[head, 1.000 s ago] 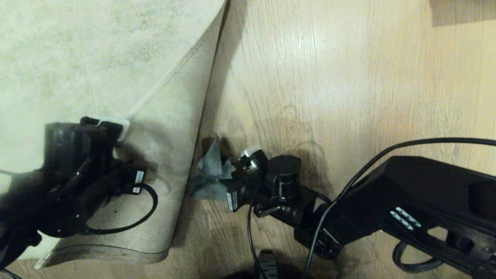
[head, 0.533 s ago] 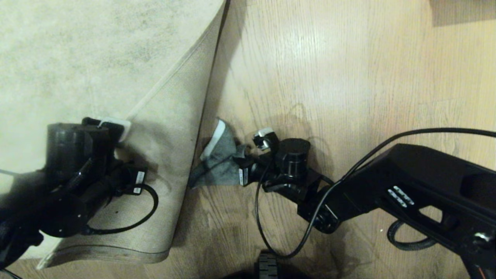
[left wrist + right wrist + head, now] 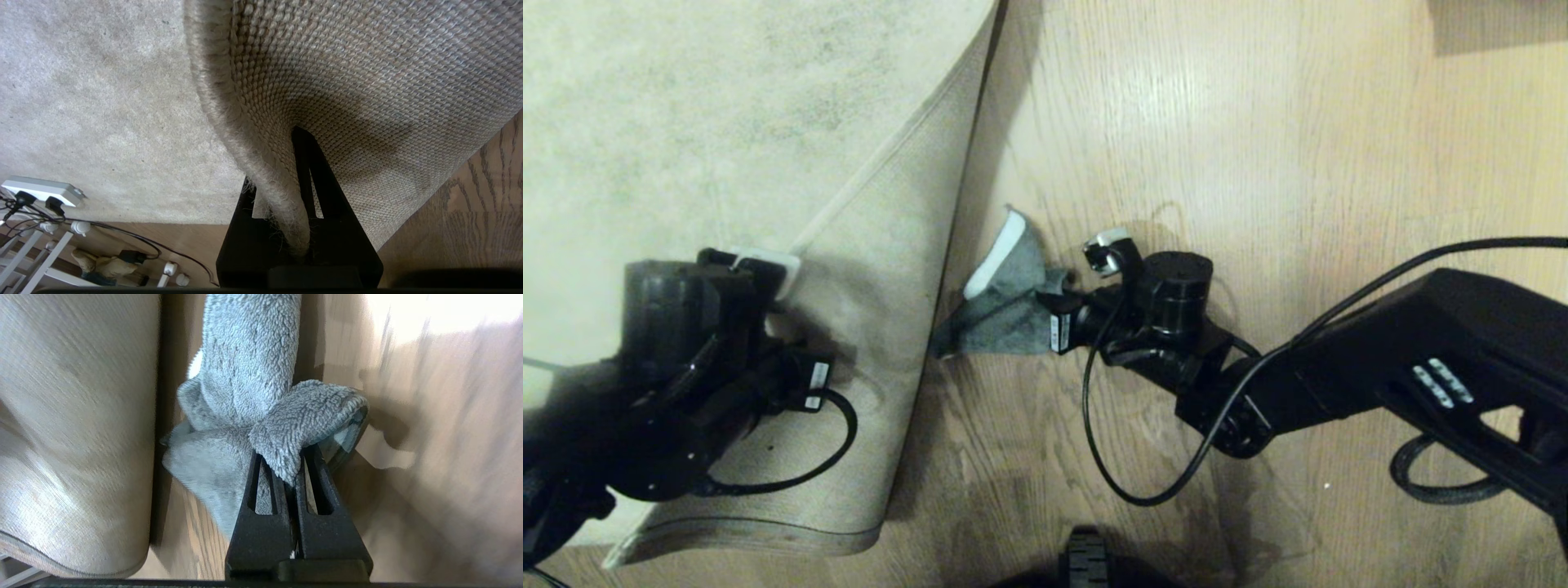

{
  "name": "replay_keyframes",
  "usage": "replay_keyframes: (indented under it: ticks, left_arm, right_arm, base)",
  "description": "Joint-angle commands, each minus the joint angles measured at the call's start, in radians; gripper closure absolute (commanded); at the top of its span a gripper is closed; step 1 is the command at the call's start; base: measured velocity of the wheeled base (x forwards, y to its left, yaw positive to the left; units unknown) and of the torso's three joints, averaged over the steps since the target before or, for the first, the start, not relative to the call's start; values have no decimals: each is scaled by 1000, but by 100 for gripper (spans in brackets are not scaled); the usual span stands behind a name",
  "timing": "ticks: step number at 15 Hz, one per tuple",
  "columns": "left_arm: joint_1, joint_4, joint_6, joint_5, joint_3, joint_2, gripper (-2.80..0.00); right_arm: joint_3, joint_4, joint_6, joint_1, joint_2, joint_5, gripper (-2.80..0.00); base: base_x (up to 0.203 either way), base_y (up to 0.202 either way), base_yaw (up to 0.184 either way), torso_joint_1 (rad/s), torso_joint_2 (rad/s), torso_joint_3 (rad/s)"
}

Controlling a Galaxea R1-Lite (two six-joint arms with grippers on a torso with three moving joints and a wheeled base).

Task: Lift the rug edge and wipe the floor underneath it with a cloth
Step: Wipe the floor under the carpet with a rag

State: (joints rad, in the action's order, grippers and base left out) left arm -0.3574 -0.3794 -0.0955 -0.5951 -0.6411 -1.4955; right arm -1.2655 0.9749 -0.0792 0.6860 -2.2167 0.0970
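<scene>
The rug edge (image 3: 882,163) is folded back over the rug, so the tan woven backing (image 3: 890,269) faces up. My left gripper (image 3: 764,265) is shut on the rug edge (image 3: 229,122), which runs between the black fingers (image 3: 304,171) of that gripper (image 3: 282,183). To the right of the fold lies bare wood floor (image 3: 1258,163). The grey cloth (image 3: 1005,314) rests on it against the fold, a pale strip showing at its far end. My right gripper (image 3: 1052,317) is shut on a bunched corner of the cloth (image 3: 249,375). Its jaws (image 3: 286,457) stand low over the floor (image 3: 449,457).
A white power strip (image 3: 41,190) with plugs and cables lies on the rug near its border, beside white frame legs (image 3: 24,253). A dark patch (image 3: 1494,24) sits at the far right corner. The right arm's cable (image 3: 1111,441) loops over the floor. Part of my base (image 3: 1086,563) shows below.
The right gripper has slid the cloth along the fold, away from me and slightly right. The cloth has stretched out and its pale side now shows. The left gripper has held still.
</scene>
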Motion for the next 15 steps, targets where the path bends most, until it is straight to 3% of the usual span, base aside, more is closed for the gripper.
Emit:
replay_keyframes:
  ticks: [1,8,11,15]
  left_arm:
    - [0,-3,0,-2,0,-2,0]
    - [-5,-3,0,0,0,-2,0]
    - [-8,-4,2,0,0,-2,0]
    - [-8,-4,2,1,0,-2,0]
  right_arm:
    - [-7,-22,19,-2,87,0,0]
    - [71,-170,81,43,319,-60,0]
    - [235,-220,82,139,455,-125,0]
    - [497,-253,77,330,598,-233,0]
  base:
    - [0,0,0,0,0,0]
    - [0,0,0,0,0,0]
    - [0,0,0,0,0,0]
    - [0,0,0,0,0,0]
